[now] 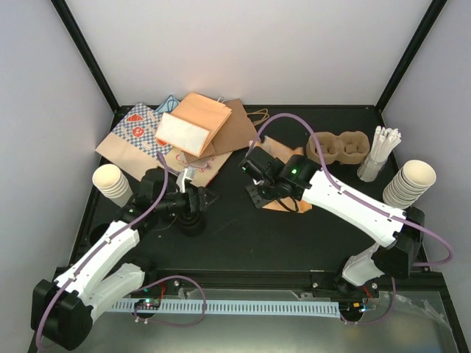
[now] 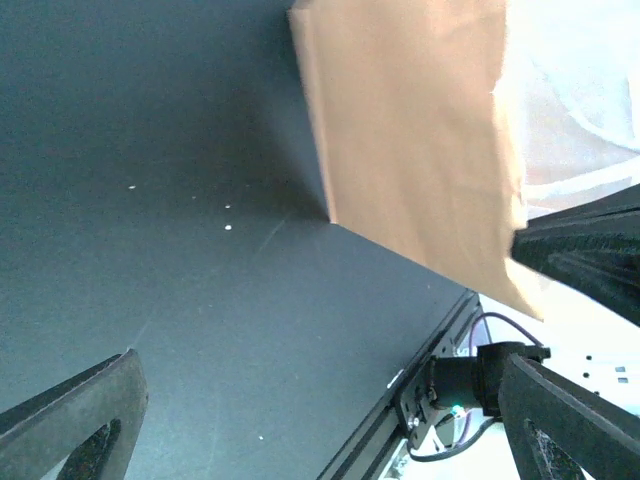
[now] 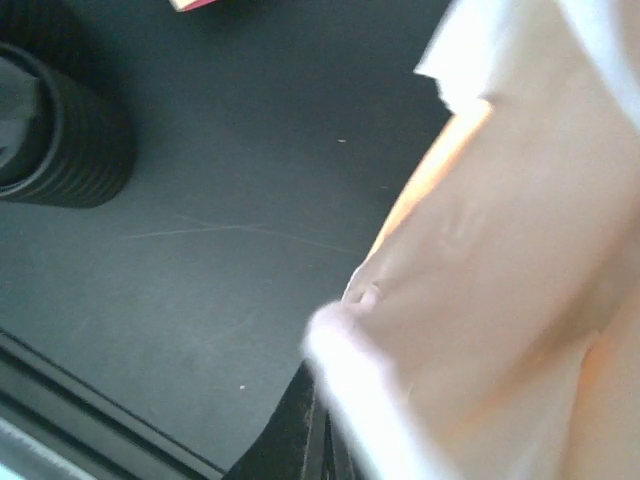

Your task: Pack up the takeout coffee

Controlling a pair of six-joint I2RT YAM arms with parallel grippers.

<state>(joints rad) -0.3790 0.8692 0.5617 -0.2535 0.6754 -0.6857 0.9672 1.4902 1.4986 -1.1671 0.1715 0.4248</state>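
Of the takeout coffee, only the brown pulp carrier (image 1: 337, 146) shows, lying at the back right of the table. My right gripper (image 1: 257, 168) (image 3: 323, 440) is shut on the edge of a brown paper bag (image 1: 282, 204) (image 3: 500, 300) at mid-table. In the right wrist view the bag fills the right half and hides most of the jaws. My left gripper (image 1: 193, 198) (image 2: 320, 430) stands open well above the black table, with nothing between its fingers (image 2: 70, 425). The held bag (image 2: 420, 150) hangs ahead of it.
A ribbed stack of black lids (image 1: 193, 222) (image 3: 55, 130) stands beside my left gripper. Stacks of lidless cream cups lie at the left (image 1: 110, 184) and the right (image 1: 411, 184). A pile of paper bags (image 1: 176, 136) covers the back left. A holder of white sticks (image 1: 379, 153) stands back right.
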